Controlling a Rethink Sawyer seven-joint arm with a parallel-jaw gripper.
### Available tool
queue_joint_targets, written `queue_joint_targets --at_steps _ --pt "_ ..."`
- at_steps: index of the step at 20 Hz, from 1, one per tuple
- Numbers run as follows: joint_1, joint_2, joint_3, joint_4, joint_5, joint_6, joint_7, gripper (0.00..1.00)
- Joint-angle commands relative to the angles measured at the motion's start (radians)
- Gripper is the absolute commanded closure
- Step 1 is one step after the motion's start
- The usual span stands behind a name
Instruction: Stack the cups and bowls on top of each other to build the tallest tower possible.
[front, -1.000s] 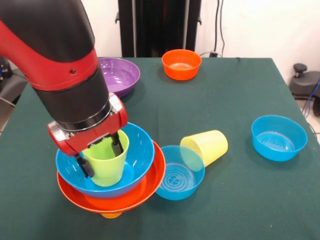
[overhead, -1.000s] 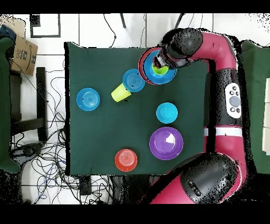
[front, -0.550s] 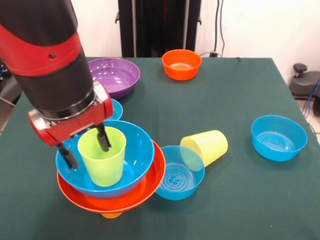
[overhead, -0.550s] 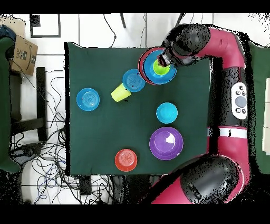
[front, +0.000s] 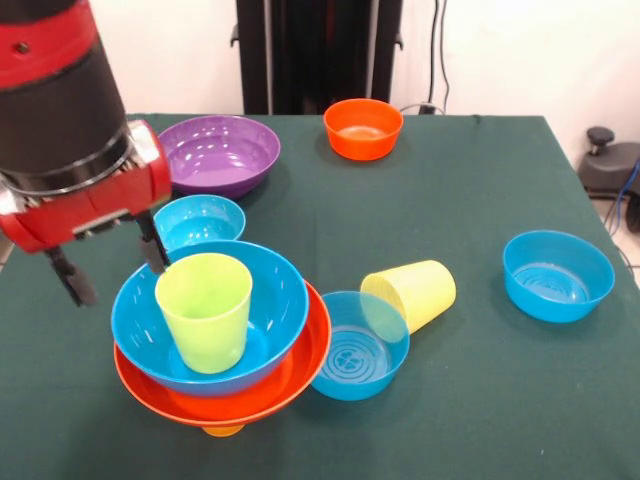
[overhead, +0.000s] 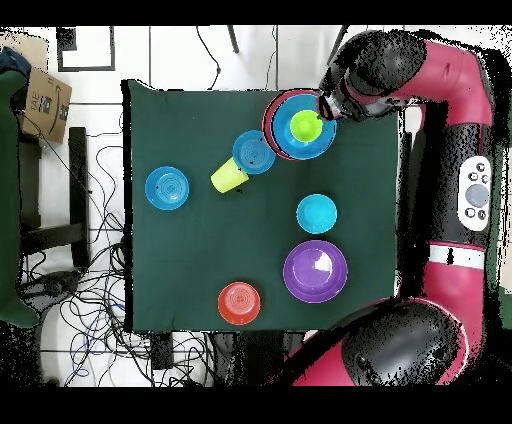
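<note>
Standing upright in the large blue bowl (front: 210, 318), lime green cup (front: 205, 311) with mouth up, untouched, at the near left of the table (front: 450, 200) in the front view. Nested under it, the large orange bowl (front: 300, 375), wider rim showing at the near and right sides, and below that the orange cup (front: 222, 431), only a sliver visible at the near edge of the tower. Hanging just left of the tower and above the table, gripper (front: 110, 262), released, two dark fingers (front: 152, 243) spread apart with nothing between them, the right one just above the far left rim of the large blue bowl. Behind the tower, small blue bowl (front: 200, 220), and beyond it the large purple bowl (front: 220, 153) at the far left. Farther right along the far side, small orange bowl (front: 363, 127). Touching the tower's right side, a medium blue bowl (front: 358, 345) with ringed bottom; lying on its side against that bowl's far right rim, pale yellow cup (front: 412, 292), mouth toward the left. Well apart at the right, a second medium blue bowl (front: 558, 274). In the overhead view, same gripper (overhead: 328, 108) just beside the lime green cup (overhead: 305, 125).
</note>
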Motion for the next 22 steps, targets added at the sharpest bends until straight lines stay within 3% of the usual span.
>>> queue_joint_targets --at_steps 1,6,9,14,22 --pt "0.037 -0.031 -0.041 -0.076 -0.075 0.227 -0.436 0.00" --pt "0.013 -0.057 -0.029 -0.110 -0.086 0.420 -0.546 0.00" --pt "-0.015 -0.064 -0.037 -0.080 -0.073 0.484 -0.572 0.00" --pt "-0.104 -0.101 -0.081 0.153 -0.004 0.378 -0.539 0.00" --pt "-0.190 -0.119 -0.103 0.385 0.023 0.227 -0.468 0.00"
